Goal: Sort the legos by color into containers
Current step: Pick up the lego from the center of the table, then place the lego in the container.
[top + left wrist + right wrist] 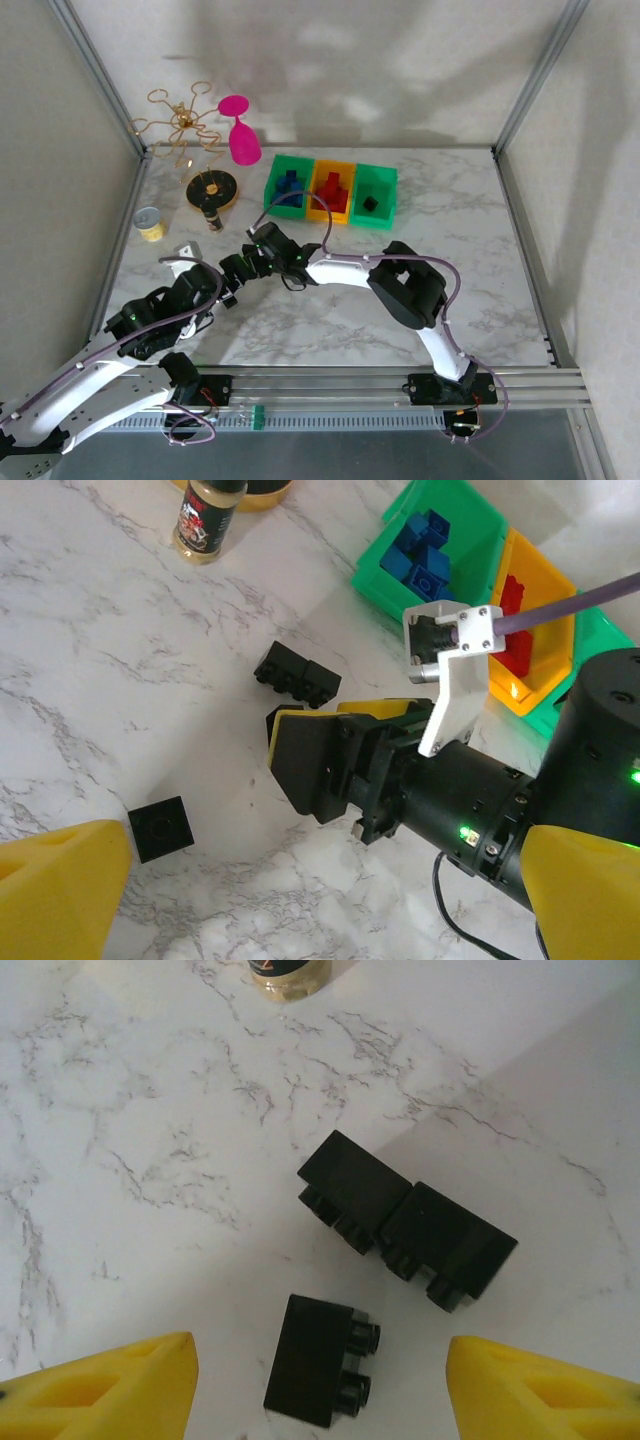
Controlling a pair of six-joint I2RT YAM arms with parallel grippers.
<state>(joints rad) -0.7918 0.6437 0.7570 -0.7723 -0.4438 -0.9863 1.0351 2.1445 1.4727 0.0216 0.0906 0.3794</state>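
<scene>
My right gripper (320,1392) is open and low over the marble, its yellow fingertips (112,1390) on either side of a black lego (322,1360) lying on its side, with gaps on both sides. Two more black legos (408,1218) lie joined just beyond it. My left gripper (320,910) is open and empty, with a single black lego (161,829) near its left finger. The right gripper (330,765) sits in front of it, beside the black pair (298,673). The containers stand in a row: green (290,185) with blue legos, yellow-orange (332,190) with red, green (373,195) with black.
A small spice bottle (212,215) stands just in front of a black and gold disc left of the bins. A yellow tin can (150,223) sits near the left wall. A pink goblet (240,130) and a gold wire stand (185,125) are at the back left.
</scene>
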